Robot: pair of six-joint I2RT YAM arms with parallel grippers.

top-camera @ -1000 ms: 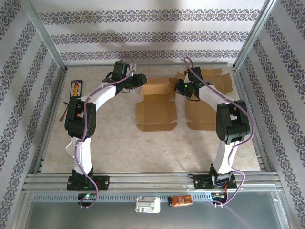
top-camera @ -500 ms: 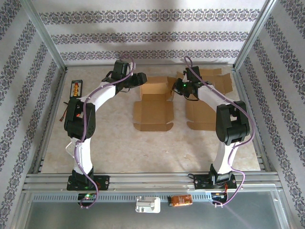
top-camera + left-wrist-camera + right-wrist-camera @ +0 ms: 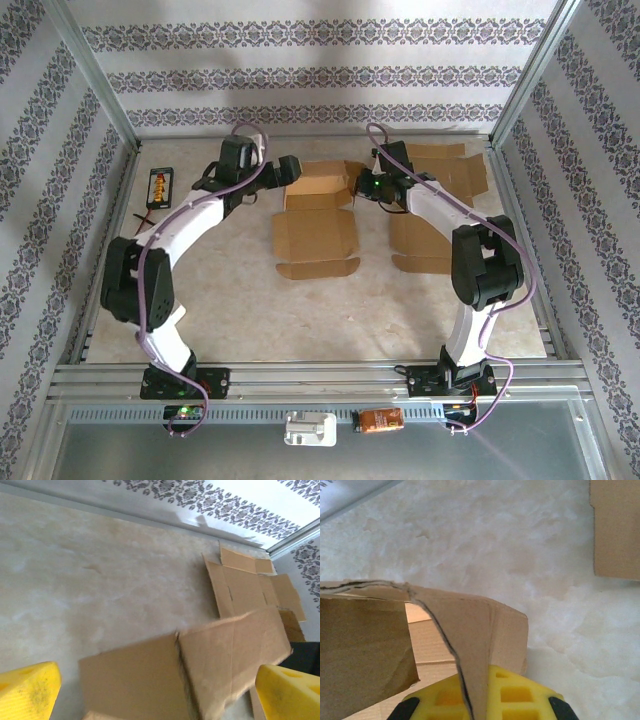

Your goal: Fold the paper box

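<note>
The left tool (image 3: 290, 166) is standing wide open, its yellow fingers (image 3: 27, 692) sitting far apart at the two edges of the left wrist view with nothing clamped between them. Just ahead of it, a raised rear panel of the paper box (image 3: 315, 225) is tilting across that view, brown and creased. The right tool (image 3: 362, 188) is pinching shut on the box's right rear corner. In the right wrist view a cardboard wall is running edge-on down between its yellow pads (image 3: 492, 680). The box itself is lying between the two tools, its base flat on the tabletop (image 3: 300, 310) and its front flap spreading toward the arm bases. On the outer side of the right tool, a second flat cardboard blank (image 3: 425, 250) is lying partly under the right arm. Well to the outer side of the left tool, a small black device (image 3: 159, 186) is resting near the enclosure frame.
</note>
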